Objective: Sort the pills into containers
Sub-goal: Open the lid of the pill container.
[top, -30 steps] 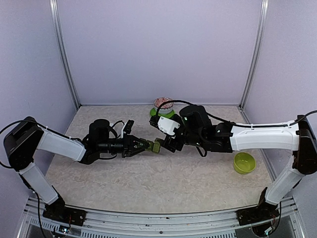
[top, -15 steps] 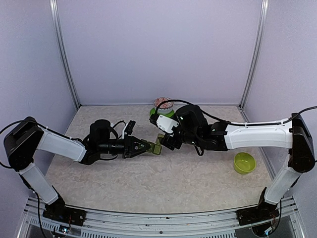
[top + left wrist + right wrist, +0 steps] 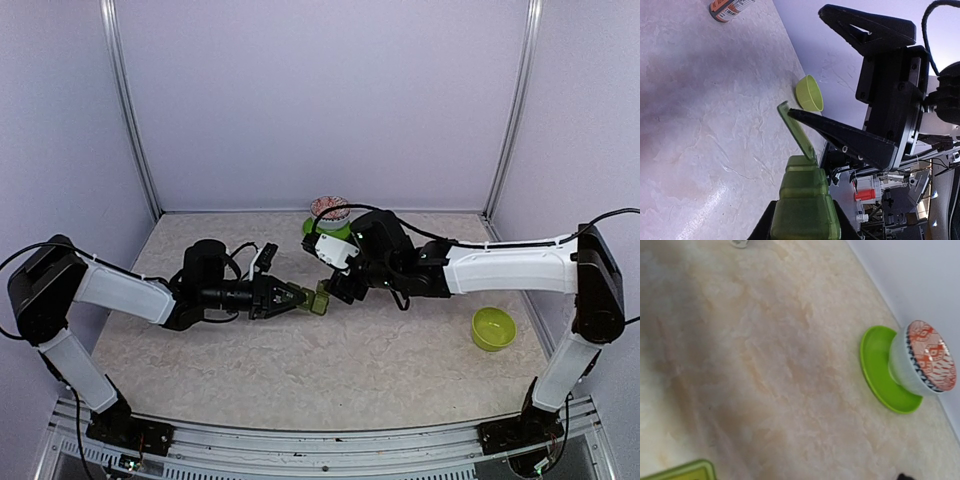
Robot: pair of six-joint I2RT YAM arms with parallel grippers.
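The containers [image 3: 319, 298] are a dark green three-compartment strip held above the table's middle, with my left gripper [image 3: 298, 296] shut on the near end. In the left wrist view the strip [image 3: 805, 200] points away from my left gripper [image 3: 802, 229], and the far compartment's lid [image 3: 797, 131] stands open. My right gripper [image 3: 336, 290] is at that far end, open. Its lower finger [image 3: 845, 140] rests against the raised lid and its upper finger [image 3: 867, 27] is well apart. A corner of the strip [image 3: 687, 471] shows in the right wrist view. No pills show.
A lime-green bowl [image 3: 493, 328] sits at the right. A patterned bowl [image 3: 330, 208] on a green plate [image 3: 880, 375] stands at the back. A small bottle [image 3: 730, 6] lies on the table beyond the strip.
My right gripper has shifted a little left and back, closing in on the strip's far end. The left gripper has kept its hold and barely moved.
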